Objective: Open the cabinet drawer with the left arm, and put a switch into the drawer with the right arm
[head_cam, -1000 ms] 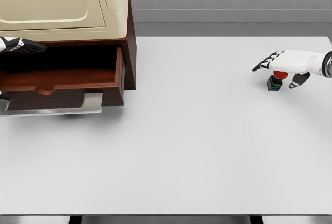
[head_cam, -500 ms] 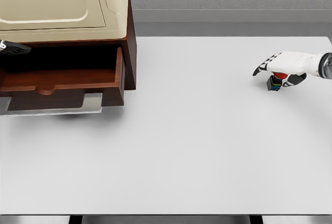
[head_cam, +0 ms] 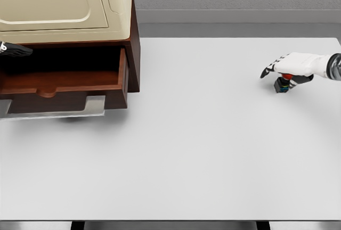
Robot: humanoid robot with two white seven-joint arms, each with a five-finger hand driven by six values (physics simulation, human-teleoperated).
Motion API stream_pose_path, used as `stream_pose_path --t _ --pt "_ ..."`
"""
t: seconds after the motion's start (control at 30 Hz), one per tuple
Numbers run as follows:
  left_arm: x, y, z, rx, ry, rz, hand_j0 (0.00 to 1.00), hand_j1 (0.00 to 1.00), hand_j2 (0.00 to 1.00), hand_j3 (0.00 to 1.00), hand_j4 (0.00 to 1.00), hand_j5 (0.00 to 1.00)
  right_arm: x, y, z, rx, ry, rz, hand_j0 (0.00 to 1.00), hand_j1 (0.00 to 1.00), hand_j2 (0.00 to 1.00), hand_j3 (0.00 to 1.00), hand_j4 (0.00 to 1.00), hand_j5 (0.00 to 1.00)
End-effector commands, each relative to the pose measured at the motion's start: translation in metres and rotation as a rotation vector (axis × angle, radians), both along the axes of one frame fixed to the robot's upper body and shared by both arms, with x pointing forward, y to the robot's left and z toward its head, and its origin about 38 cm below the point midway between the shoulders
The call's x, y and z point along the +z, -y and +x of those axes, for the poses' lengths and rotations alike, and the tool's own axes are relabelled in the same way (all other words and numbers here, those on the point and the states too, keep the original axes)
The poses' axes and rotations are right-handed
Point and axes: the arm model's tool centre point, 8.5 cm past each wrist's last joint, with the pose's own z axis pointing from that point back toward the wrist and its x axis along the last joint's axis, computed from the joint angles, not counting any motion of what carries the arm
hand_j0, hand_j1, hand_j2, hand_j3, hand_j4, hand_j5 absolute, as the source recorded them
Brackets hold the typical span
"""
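Note:
The brown cabinet (head_cam: 134,38) with a cream top stands at the far left of the white table. Its drawer (head_cam: 64,83) is pulled out, with a grey handle (head_cam: 90,107) along its front. Only the fingertips of my left hand (head_cam: 13,49) show at the left edge, above the drawer and touching nothing. At the far right sits the switch (head_cam: 282,84), a small black block with a red button. My right hand (head_cam: 285,70) lies on top of it, its fingers stretched out over the red button.
The white table (head_cam: 202,145) stretches wide between the cabinet and the switch. A grey wall runs behind the table's back edge.
My right hand has lowered but its fingers have not yet closed around the switch. My left hand has drawn back toward the left edge.

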Motion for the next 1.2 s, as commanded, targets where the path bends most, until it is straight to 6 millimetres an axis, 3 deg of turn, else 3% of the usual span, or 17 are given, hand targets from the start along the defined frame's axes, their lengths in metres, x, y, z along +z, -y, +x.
stream_pose_path --t 0.0,0.13,0.23,0.6,0.9,1.1,1.17 --pt "-0.0001 0.0002 0.0001 0.001 -0.002 -0.005 1.0 1.0 1.0 1.0 1.0 1.0 -0.0025 0.0045 -0.0001 -0.012 -0.007 -0.007 0.8 0.8 0.8 0.8 0.8 0.8" --pt "-0.0001 0.0002 0.0001 0.001 -0.002 -0.005 1.0 1.0 1.0 1.0 1.0 1.0 -0.0027 0.0037 0.0001 -0.011 -0.007 -0.005 0.76 0.76 0.76 0.76 0.76 0.76" --pt "-0.0006 0.0001 0.0001 0.001 -0.004 -0.005 1.0 1.0 1.0 1.0 1.0 1.0 -0.002 0.0037 0.0004 -0.011 -0.006 -0.006 0.8 0.8 0.8 0.8 0.8 0.8" --pt "-0.0006 0.0001 0.0001 0.001 -0.004 -0.005 1.0 1.0 1.0 1.0 1.0 1.0 0.0 0.0033 0.0009 -0.011 -0.001 0.0 0.57 0.57 0.57 0.57 0.57 0.57" --pt "-0.0018 0.0 -0.0001 0.001 -0.006 -0.002 1.0 1.0 1.0 1.0 1.0 1.0 0.0003 0.0038 0.001 -0.013 -0.001 0.004 0.51 0.51 0.51 0.51 0.51 0.51" --pt "-0.0038 -0.0002 -0.0003 0.002 -0.012 -0.002 1.0 1.0 1.0 1.0 1.0 1.0 0.0013 -0.0016 0.0019 -0.007 -0.001 0.039 0.36 0.36 0.36 0.36 0.36 0.36" --pt "-0.0033 -0.0002 -0.0003 0.002 -0.011 -0.002 1.0 1.0 1.0 1.0 1.0 1.0 0.0011 -0.0024 0.002 -0.006 -0.001 0.04 0.36 0.36 0.36 0.36 0.36 0.36"
